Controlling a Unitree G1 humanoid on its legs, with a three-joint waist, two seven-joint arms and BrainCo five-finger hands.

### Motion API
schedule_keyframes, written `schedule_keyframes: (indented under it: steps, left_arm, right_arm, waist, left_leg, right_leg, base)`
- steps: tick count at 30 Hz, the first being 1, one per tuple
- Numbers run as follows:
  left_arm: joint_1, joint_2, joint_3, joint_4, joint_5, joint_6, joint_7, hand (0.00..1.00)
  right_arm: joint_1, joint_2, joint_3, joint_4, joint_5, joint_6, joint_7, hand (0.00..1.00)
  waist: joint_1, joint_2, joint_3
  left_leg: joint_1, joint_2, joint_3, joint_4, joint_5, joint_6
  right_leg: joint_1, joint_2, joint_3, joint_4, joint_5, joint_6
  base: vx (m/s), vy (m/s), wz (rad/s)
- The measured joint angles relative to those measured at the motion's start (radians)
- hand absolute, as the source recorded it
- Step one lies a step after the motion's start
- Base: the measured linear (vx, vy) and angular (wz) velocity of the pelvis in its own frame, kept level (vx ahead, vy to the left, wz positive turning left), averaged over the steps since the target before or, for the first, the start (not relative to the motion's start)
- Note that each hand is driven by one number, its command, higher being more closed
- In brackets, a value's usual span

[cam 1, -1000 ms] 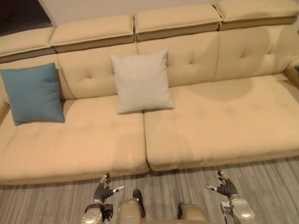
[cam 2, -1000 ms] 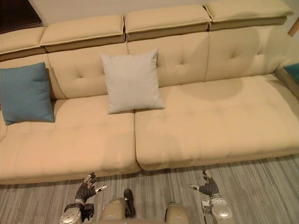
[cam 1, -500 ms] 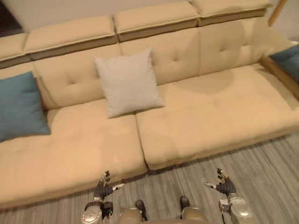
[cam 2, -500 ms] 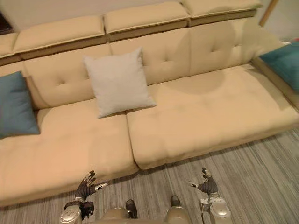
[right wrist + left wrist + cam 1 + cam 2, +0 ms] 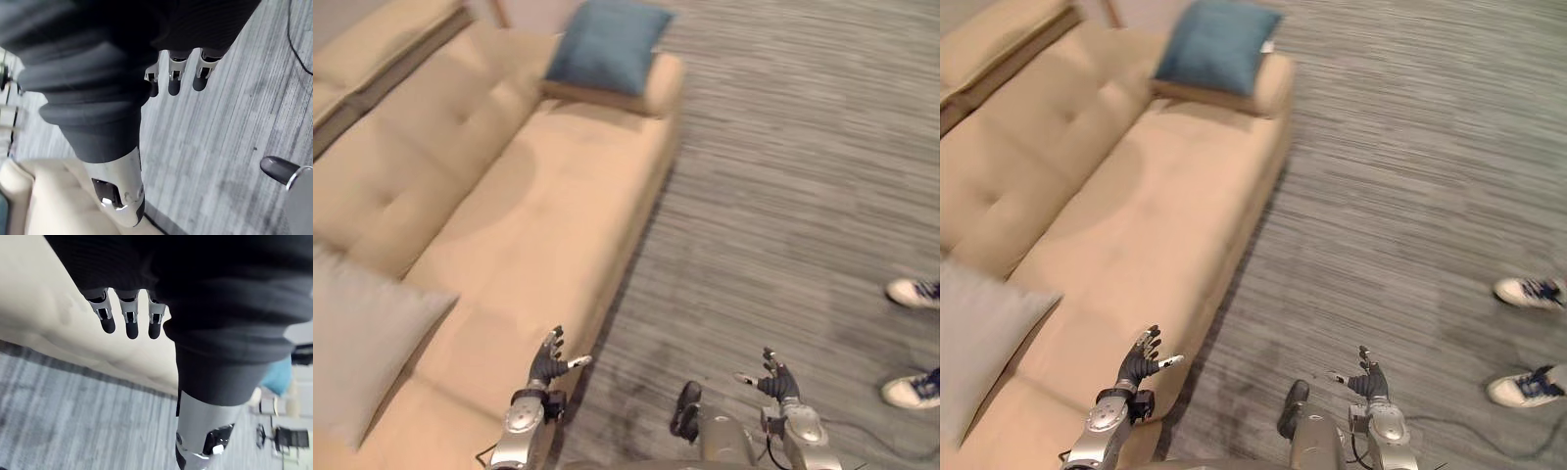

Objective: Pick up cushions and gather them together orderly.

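I see my left hand [image 5: 548,364] low in front of me, over the rounded front edge of the sofa [image 5: 529,196]. Its silver fingers [image 5: 128,325] are straight and spread and hold nothing. My right hand [image 5: 773,377] hangs over the floor [image 5: 783,176], well apart from the left, also slack with its fingers [image 5: 175,83] extended and empty. The sofa is a long, tan, soft-looking piece with a smooth matte cover, button-tufted dimples in the backrest and shallow quilted hollows in the seat. A square blue cushion [image 5: 607,44] of fine woven cloth lies on the padded arm at the sofa's far end, its corners plump and slightly pointed. A second square cushion, pale grey [image 5: 362,343] with a slightly coarse weave, sits on the seat near me on my left, partly cut off by the edge of the head views. The two cushions are well apart, with bare seat between them. The floor is grey carpet with fine ribbed stripes. On my right, a person's white shoes [image 5: 913,292] stand on it.
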Motion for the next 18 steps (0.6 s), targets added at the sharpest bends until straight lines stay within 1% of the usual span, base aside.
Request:
schedule_keyframes:
  steps: [1,2,3,4,5,6,7,8,9,10,11,12,13,14,15,16,17,18]
  left_arm:
    - [0.007,-0.003,-0.024,0.001,-0.002,-0.001,0.002,0.0]
    - [0.006,-0.005,-0.029,0.001,-0.002,-0.001,0.001,0.0]
    - [0.01,-0.016,-0.03,0.0,-0.003,-0.002,0.002,0.0]
    - [0.019,-0.026,-0.033,-0.001,-0.013,-0.003,0.005,0.0]
    - [0.023,-0.028,-0.034,-0.001,-0.017,-0.003,0.006,0.0]
    - [0.037,-0.03,-0.035,-0.006,-0.019,-0.004,0.01,0.0]
    - [0.054,-0.03,-0.035,-0.019,-0.019,-0.005,0.021,0.0]
    - [0.063,-0.03,-0.036,-0.023,-0.019,-0.005,0.023,0.0]
    - [0.076,-0.032,-0.035,-0.03,-0.02,-0.005,0.028,0.0]
    - [0.082,-0.036,-0.034,-0.031,-0.02,-0.005,0.037,0.0]
    - [0.082,-0.039,-0.033,-0.032,-0.02,-0.005,0.043,0.0]
    - [0.082,-0.037,-0.026,-0.032,-0.019,-0.004,0.046,0.0]
    - [0.086,-0.032,-0.011,-0.035,-0.019,-0.005,0.047,0.0]
    - [0.093,-0.027,-0.008,-0.036,-0.019,-0.005,0.048,0.0]
    - [0.091,-0.022,-0.009,-0.031,-0.019,-0.006,0.049,0.0]
    - [0.081,-0.025,-0.016,-0.006,-0.019,-0.005,0.047,0.0]
    - [0.081,-0.025,-0.017,0.002,-0.02,0.0,0.047,0.0]
    - [0.086,-0.019,-0.017,0.002,-0.02,0.001,0.048,0.0]
  right_arm:
    - [-0.019,0.003,0.034,0.0,0.0,-0.001,-0.009,0.0]
    - [-0.029,0.003,0.045,0.003,0.0,-0.001,-0.011,0.0]
    - [-0.049,0.0,0.064,0.011,0.0,-0.001,-0.012,0.0]
    - [-0.058,0.0,0.08,0.02,0.0,-0.001,-0.012,0.0]
    - [-0.058,0.001,0.086,0.024,-0.001,-0.001,-0.012,0.0]
    - [-0.063,0.0,0.104,0.035,-0.002,-0.001,-0.013,0.0]
    - [-0.076,-0.004,0.115,0.043,-0.007,-0.001,-0.013,0.0]
    - [-0.08,-0.006,0.12,0.044,-0.008,-0.001,-0.013,0.0]
    - [-0.085,-0.015,0.129,0.044,-0.008,-0.001,-0.017,0.0]
    - [-0.079,-0.018,0.126,0.046,-0.007,-0.001,-0.018,0.0]
    - [-0.075,-0.018,0.124,0.046,-0.007,-0.001,-0.02,0.0]
    - [-0.073,-0.014,0.127,0.047,-0.007,0.0,-0.02,0.0]
    - [-0.073,-0.004,0.135,0.046,-0.007,-0.001,-0.02,0.0]
    - [-0.07,0.003,0.135,0.047,-0.008,-0.001,-0.022,0.0]
    - [-0.071,0.011,0.13,0.06,-0.009,-0.001,-0.023,0.0]
    - [-0.071,0.015,0.121,0.076,-0.011,-0.001,-0.022,0.0]
    - [-0.069,0.02,0.118,0.089,-0.016,0.002,-0.02,0.0]
    - [-0.066,0.028,0.118,0.093,-0.023,0.007,-0.017,0.0]
  waist:
    - [0.003,-0.01,0.008]
    - [0.005,-0.006,0.009]
    - [0.019,-0.009,0.016]
    - [0.038,-0.02,0.028]
    - [0.047,-0.016,0.032]
    - [0.061,-0.018,0.044]
    - [0.068,-0.011,0.049]
    - [0.075,-0.008,0.05]
    - [0.092,0.002,0.054]
    - [0.111,0.021,0.05]
    - [0.117,0.03,0.044]
    - [0.131,0.033,0.039]
    - [0.139,0.011,0.019]
    - [0.136,-0.019,0.005]
    - [0.136,-0.063,-0.004]
    - [0.127,-0.082,0.0]
    - [0.117,-0.085,0.002]
    - [0.107,-0.087,0.003]
  left_leg:
    - [-0.075,-0.019,-0.211,0.145,-0.033,-0.015]
    - [-0.106,-0.043,-0.276,0.189,-0.063,-0.039]
    - [-0.166,-0.101,-0.375,0.238,-0.109,-0.052]
    - [-0.23,-0.157,-0.45,0.233,-0.134,-0.036]
    - [-0.253,-0.173,-0.472,0.221,-0.136,-0.033]
    - [-0.315,-0.21,-0.515,0.181,-0.136,-0.033]
    - [-0.391,-0.245,-0.558,0.111,-0.132,-0.039]
    - [-0.411,-0.259,-0.568,0.07,-0.125,-0.05]
    - [-0.448,-0.276,-0.565,-0.05,-0.1,-0.09]
    - [-0.454,-0.277,-0.521,-0.215,-0.068,-0.12]
    - [-0.451,-0.273,-0.5,-0.279,-0.057,-0.129]
    - [-0.44,-0.271,-0.492,-0.306,0.012,-0.055]
    - [-0.434,-0.292,-0.482,-0.288,0.036,0.018]
    - [-0.431,-0.319,-0.481,-0.284,0.035,0.071]
    - [-0.415,-0.353,-0.474,-0.278,0.011,0.107]
    - [-0.379,-0.386,-0.48,-0.263,-0.034,0.12]
    - [-0.343,-0.401,-0.49,-0.257,-0.06,0.126]
    - [-0.307,-0.413,-0.504,-0.254,-0.08,0.128]
  right_leg:
    - [0.031,0.038,0.085,-0.02,-0.009,-0.003]
    - [0.04,0.049,0.118,-0.024,-0.012,-0.008]
    - [0.063,0.067,0.19,-0.028,-0.017,-0.017]
    - [0.101,0.082,0.26,-0.04,-0.024,-0.016]
    - [0.119,0.084,0.279,-0.044,-0.029,-0.012]
    - [0.153,0.087,0.324,-0.048,-0.043,-0.008]
    - [0.178,0.087,0.369,-0.053,-0.055,0.001]
    - [0.179,0.087,0.387,-0.055,-0.058,0.005]
    - [0.2,0.088,0.423,-0.069,-0.068,0.022]
    - [0.234,0.092,0.433,-0.098,-0.073,0.032]
    - [0.248,0.098,0.434,-0.11,-0.079,0.042]
    - [0.266,0.105,0.445,-0.111,-0.097,0.059]
    - [0.278,0.088,0.473,-0.096,-0.132,0.075]
    - [0.275,0.061,0.477,-0.066,-0.17,0.1]
    - [0.227,0.03,0.483,0.104,-0.221,0.188]
    - [0.152,0.0,0.487,0.337,-0.215,0.314]
    - [0.116,-0.014,0.489,0.475,-0.166,0.375]
    - [0.088,-0.033,0.475,0.58,-0.122,0.373]
  base:
    - [0.26,-0.074,-1.61]
    - [0.25,-0.04,-2.01]
    - [0.25,0.036,-1.88]
    - [0.25,0.06,-1.82]
    - [0.3,0.108,-1.55]
    - [0.26,0.13,-1.23]
    - [0.26,0.144,-1.2]
    - [0.25,0.182,-1.15]
    - [0.28,0.231,-1.04]
    - [0.31,0.253,-0.92]
    - [0.4,0.286,-0.67]
    - [0.47,0.318,-0.55]
    - [0.62,0.387,-0.42]
    - [0.66,0.339,-0.2]
    - [0.65,0.288,0.19]
    - [0.53,0.196,0.32]
    - [0.43,0.159,0.46]
    - [0.46,0.132,0.46]
